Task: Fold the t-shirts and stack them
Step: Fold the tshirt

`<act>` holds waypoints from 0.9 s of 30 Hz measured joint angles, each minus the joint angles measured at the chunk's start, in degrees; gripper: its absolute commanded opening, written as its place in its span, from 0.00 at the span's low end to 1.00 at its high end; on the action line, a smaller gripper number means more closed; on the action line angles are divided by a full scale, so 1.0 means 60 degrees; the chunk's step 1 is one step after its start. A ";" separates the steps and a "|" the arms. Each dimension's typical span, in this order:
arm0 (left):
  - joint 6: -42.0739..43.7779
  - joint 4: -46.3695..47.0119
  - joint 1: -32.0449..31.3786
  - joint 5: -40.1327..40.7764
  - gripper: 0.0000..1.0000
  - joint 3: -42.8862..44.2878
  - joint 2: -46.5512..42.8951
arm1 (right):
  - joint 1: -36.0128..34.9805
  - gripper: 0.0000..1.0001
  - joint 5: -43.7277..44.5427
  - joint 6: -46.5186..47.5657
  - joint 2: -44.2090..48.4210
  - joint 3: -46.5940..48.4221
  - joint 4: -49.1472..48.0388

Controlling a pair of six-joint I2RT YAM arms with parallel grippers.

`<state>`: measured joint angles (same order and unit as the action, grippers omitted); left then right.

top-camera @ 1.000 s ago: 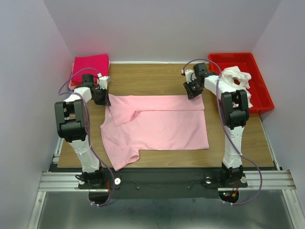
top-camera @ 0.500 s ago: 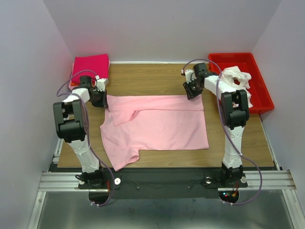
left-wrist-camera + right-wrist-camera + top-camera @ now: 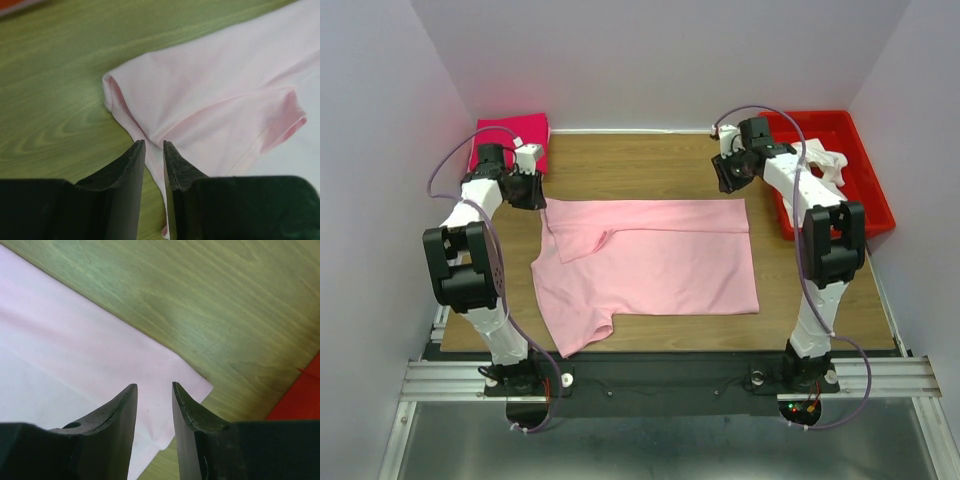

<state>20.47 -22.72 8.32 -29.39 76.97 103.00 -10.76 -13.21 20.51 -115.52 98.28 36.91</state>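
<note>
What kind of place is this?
Probably a robot test cell in a laboratory: plain walls box in a wooden table, robot arms are mounted on a metal rail, and a red tray stands at one side.

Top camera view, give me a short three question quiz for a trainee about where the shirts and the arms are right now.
1. True or false: the left end effector and the right end effector both stand open near the far corners of the light pink t-shirt, gripping nothing.
2. Where is the hot pink t-shirt? A: at the far left corner of the table. B: inside the red tray. C: at the table's near edge.
3. Fill in: the crumpled t-shirt lying in the red tray is ____ in colour.
Key: 1 true. 2 A. 3 white.
</note>
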 measured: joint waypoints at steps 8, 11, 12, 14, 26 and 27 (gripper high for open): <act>-0.0295 0.0382 -0.0233 -0.0189 0.31 0.0153 0.0364 | 0.0062 0.37 0.0339 -0.0062 0.0029 -0.1060 -0.0058; -0.0321 0.0525 -0.0375 -0.0149 0.31 0.0113 0.0783 | 0.0098 0.37 0.0423 -0.0069 -0.0397 -0.1089 -0.0029; -0.0321 0.0546 -0.0419 -0.0131 0.31 0.0084 0.0889 | 0.0127 0.37 0.0488 -0.0069 -0.0623 -0.1075 -0.0058; -0.0321 0.0583 -0.0510 -0.0066 0.30 0.0026 0.1133 | 0.0200 0.37 0.0546 -0.0076 -0.0973 -0.1042 -0.0113; -0.0619 0.0903 -0.0627 0.0127 0.29 0.2273 0.3391 | 0.0528 0.37 0.0918 -0.0204 -0.2732 0.1676 -0.0288; -0.0623 0.0907 -0.0627 0.0135 0.32 0.2605 0.3603 | 0.0535 0.38 0.0922 -0.0215 -0.2918 0.1963 -0.0328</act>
<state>16.73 -17.28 4.56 -28.58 92.60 124.62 -7.55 -7.68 19.22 -133.03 110.06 34.94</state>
